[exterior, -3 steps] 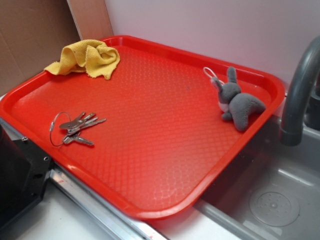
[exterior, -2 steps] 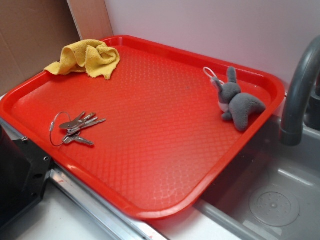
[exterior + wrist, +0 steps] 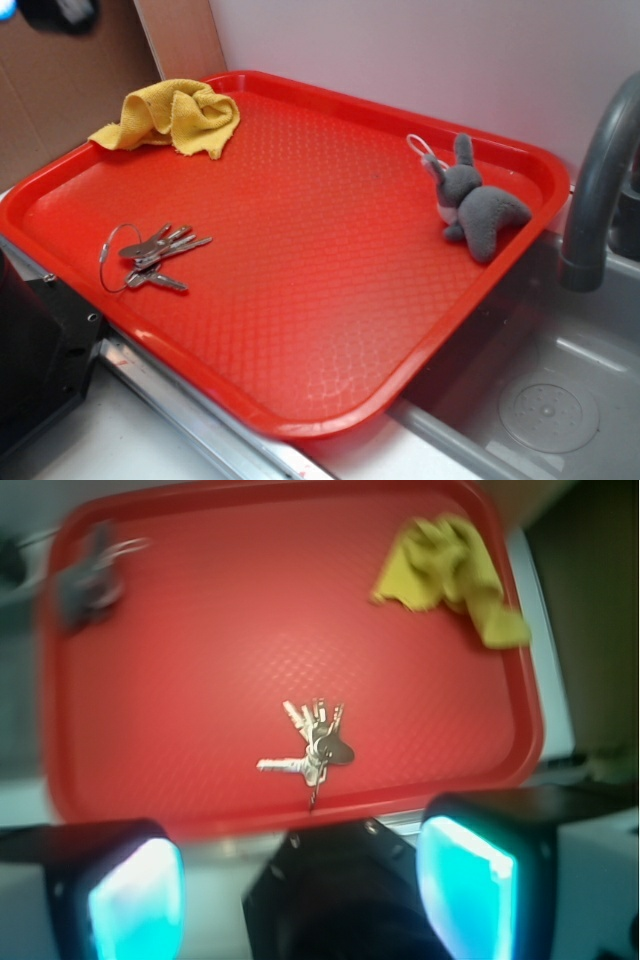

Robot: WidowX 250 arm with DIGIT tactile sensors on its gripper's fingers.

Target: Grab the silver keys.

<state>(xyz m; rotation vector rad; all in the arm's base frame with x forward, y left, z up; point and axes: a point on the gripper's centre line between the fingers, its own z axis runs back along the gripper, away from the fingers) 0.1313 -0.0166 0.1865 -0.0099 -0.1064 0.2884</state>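
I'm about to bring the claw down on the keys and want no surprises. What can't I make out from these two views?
- Claw: wrist view, fingertips cut off by the bottom edge; exterior view shows only a blurred bit at the top left corner.
- Silver keys: wrist view is motion-blurred, so the wire ring barely shows; it is clear in the exterior view.
- Grey plush rabbit: wrist view, a smear.
- Sink drain: wrist view, out of sight.

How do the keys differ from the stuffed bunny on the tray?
The silver keys are flat, shiny metal fanned out on a thin wire ring; the grey bunny is soft, matte plush with a white loop at its head. The keys lie low near one edge of the red tray; the bunny is bulkier and sits against the opposite rim. Both rest on the tray, untouched, with the gripper open above them.
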